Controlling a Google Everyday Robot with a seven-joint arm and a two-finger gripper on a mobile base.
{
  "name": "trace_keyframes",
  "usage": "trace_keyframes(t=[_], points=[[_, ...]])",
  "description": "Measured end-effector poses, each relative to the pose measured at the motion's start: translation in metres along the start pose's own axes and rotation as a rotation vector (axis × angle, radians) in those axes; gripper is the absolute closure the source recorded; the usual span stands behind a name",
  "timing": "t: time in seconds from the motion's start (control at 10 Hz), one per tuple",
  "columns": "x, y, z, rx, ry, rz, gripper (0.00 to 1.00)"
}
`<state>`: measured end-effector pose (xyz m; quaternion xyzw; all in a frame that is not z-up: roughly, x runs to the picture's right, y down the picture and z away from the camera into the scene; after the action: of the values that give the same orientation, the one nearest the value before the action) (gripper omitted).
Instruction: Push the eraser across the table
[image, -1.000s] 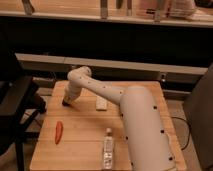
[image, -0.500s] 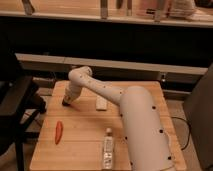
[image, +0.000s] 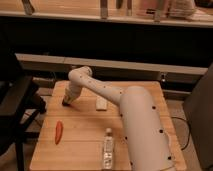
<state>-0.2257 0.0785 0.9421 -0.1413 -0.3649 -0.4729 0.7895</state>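
Reaching out from the lower right, a thick white robot arm (image: 142, 130) with small dark dots along its shell stretches diagonally over a light wooden plank table (image: 85, 140), bends at a rounded elbow near the far edge, and angles down toward the far left part of the tabletop. At the end of that arm, the dark gripper (image: 65, 103) sits low against the wood near the table's left edge, with its claw clenched; nothing can be seen held in it. A small black oblong eraser cannot be told apart from the dark tip of the gripper, so its exact spot is unclear, though any dark shape lies right at that tip on the far left of the table. Just to the right of the gripper, under the forearm, a whitish rectangular block (image: 101, 104) lies flat on the boards. Nearer the front left, well apart from the gripper, a red-orange chili-shaped object (image: 59, 132) lies lengthwise on the wood. Near the front centre, just beside the arm's broad base, a clear plastic bottle (image: 107, 147) with a pale label lies on the table; what it holds cannot be made out. To the left of the table is a dark chair (image: 17, 107). Behind the table runs a dark wall below a long light wooden counter (image: 75, 10).
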Motion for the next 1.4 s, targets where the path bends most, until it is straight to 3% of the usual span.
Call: trace_keyframes(t=[0.4,1.4], points=[[-0.0002,-0.0005,-0.0009,-0.001,0.000,-0.001,1.00],[-0.0060,-0.0061,0.0036,0.001,-0.060,-0.057,1.00]])
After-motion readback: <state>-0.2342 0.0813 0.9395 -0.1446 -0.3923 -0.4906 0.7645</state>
